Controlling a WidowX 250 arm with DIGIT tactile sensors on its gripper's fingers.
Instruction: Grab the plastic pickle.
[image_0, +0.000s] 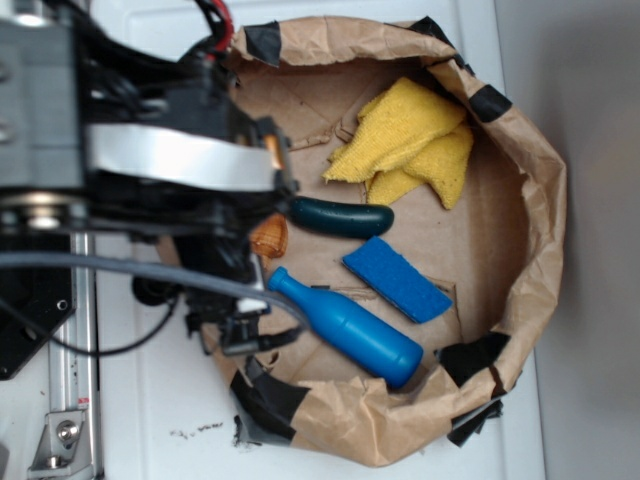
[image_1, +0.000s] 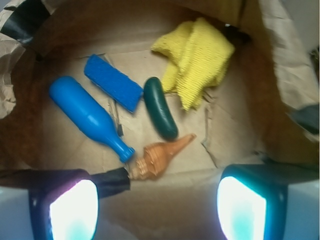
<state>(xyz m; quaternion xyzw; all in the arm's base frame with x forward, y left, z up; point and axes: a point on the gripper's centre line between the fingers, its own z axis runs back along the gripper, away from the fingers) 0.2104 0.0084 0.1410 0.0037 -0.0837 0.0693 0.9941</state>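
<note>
The plastic pickle is dark green and glossy. It lies on the cardboard floor of a brown paper bin, between a yellow cloth and a blue sponge. In the wrist view the pickle lies lengthwise at the centre, ahead of my gripper. The gripper is open and empty, above the bin's near wall, with its two fingertips wide apart. In the exterior view the arm hangs over the bin's left edge and hides part of the gripper.
A blue bottle, a flat blue sponge, a yellow cloth and a brown shell-shaped toy share the bin. Its crumpled paper walls, patched with black tape, ring everything.
</note>
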